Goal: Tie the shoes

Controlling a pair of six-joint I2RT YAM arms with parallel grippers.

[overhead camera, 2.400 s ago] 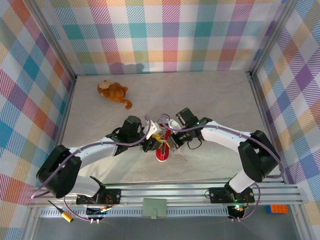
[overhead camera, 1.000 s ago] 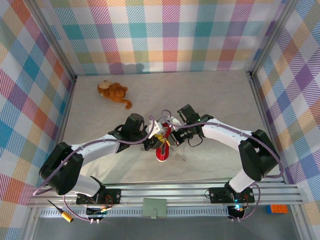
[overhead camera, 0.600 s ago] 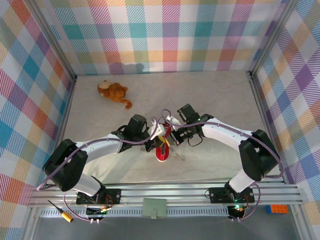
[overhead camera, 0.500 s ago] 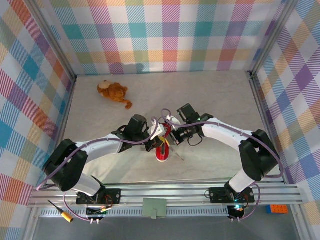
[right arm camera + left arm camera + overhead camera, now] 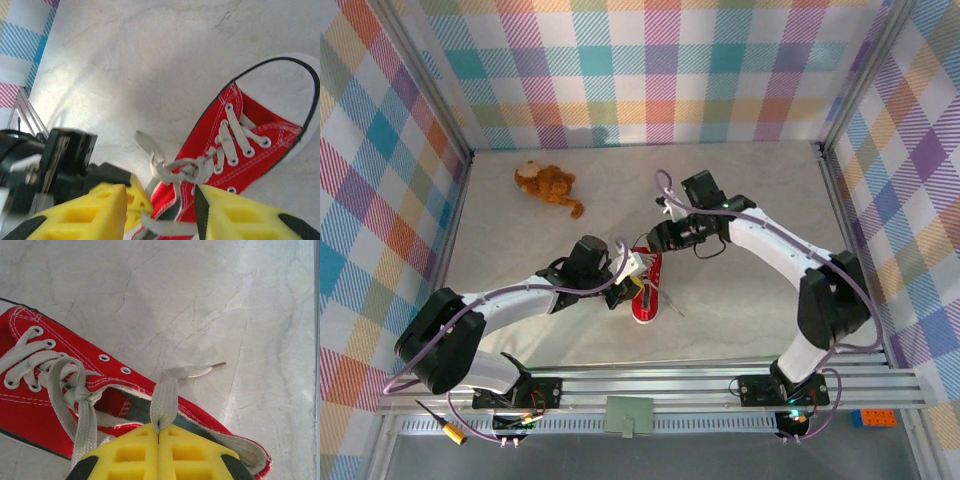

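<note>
The red sneaker [image 5: 647,292] lies on the table between both arms, its white toe cap toward the far side. My left gripper [image 5: 159,429] is shut on a fold of white lace [image 5: 165,396] over the shoe's heel opening; it sits at the shoe's left side [image 5: 626,281]. A loose knot [image 5: 186,170] joins the laces above the eyelets. One lace end [image 5: 189,371] rests on the table. My right gripper [image 5: 161,210] is open and holds nothing, hovering above the shoe's toe end.
A brown plush toy [image 5: 548,183] lies at the far left of the marble tabletop [image 5: 760,300]. Plaid walls enclose the back and both sides. The metal rail [image 5: 650,385] runs along the near edge.
My right gripper opened, let go of the lace and drew back toward the far side. My left gripper closed on the lace and shifted slightly toward the near edge.
</note>
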